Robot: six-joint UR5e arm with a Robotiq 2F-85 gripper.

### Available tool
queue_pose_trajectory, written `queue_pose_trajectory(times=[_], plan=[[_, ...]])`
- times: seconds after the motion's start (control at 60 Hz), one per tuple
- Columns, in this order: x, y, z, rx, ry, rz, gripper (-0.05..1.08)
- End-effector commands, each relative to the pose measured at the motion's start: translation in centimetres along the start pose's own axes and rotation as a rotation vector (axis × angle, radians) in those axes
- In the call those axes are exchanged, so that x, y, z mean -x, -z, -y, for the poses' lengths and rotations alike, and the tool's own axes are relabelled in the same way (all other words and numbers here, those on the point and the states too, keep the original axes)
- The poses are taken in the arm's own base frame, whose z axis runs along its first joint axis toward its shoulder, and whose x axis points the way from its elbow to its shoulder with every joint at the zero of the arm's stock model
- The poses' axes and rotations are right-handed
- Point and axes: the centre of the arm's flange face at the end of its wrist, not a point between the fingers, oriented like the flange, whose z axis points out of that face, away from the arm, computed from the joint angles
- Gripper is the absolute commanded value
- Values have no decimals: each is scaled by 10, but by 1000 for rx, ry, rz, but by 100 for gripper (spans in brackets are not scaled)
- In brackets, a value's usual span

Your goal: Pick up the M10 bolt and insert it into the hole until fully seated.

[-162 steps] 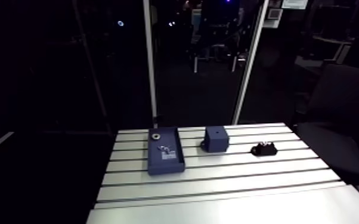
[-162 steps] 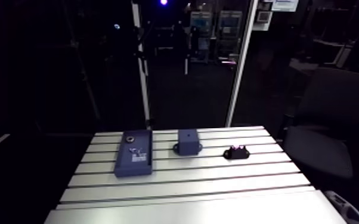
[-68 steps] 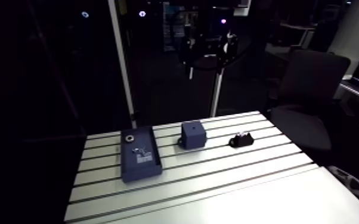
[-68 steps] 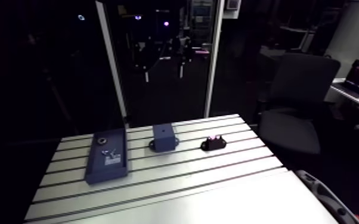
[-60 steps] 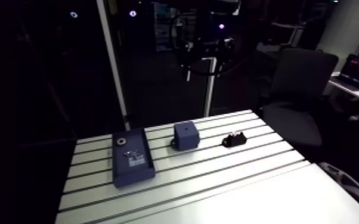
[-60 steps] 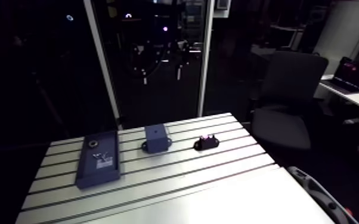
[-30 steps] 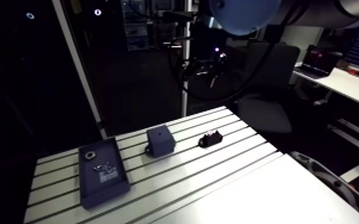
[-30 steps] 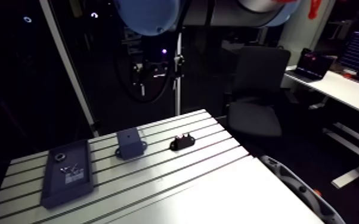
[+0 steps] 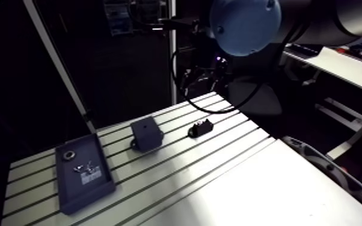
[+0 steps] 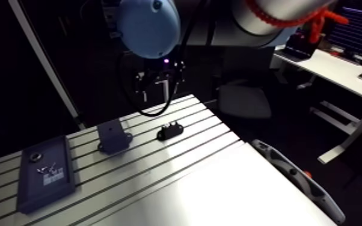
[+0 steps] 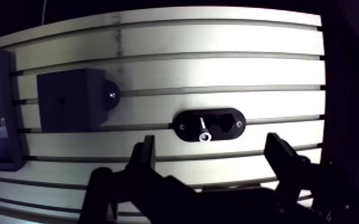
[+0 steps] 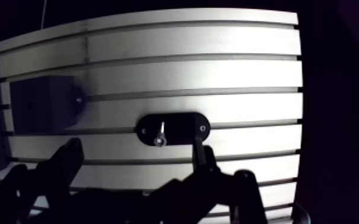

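Though jaws stand apart, the tray point(image 11: 6, 149) shows partly.

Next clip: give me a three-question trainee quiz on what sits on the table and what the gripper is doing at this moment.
1. Fill the gap: in the arm view the blue block stands between the blue tray and the black ___.
2. Pick one: the bolt lies A) in the blue tray, B) on the blue block, C) in the black holder.
3. True or false: in the wrist view the gripper is open and holds nothing.

Key: 1 holder; 2 C; 3 true.
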Motion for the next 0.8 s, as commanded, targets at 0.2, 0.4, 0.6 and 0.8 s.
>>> queue_pose_trajectory(times=[0.2,0.4,0.6,0.8], plan=[[-1,-17,-9,-12,95,23,1],[1,-28,-10,-19,111,44,1],[7,-39,-12,8,111,86,1],[11,-47,-11,0,108,102,2]])
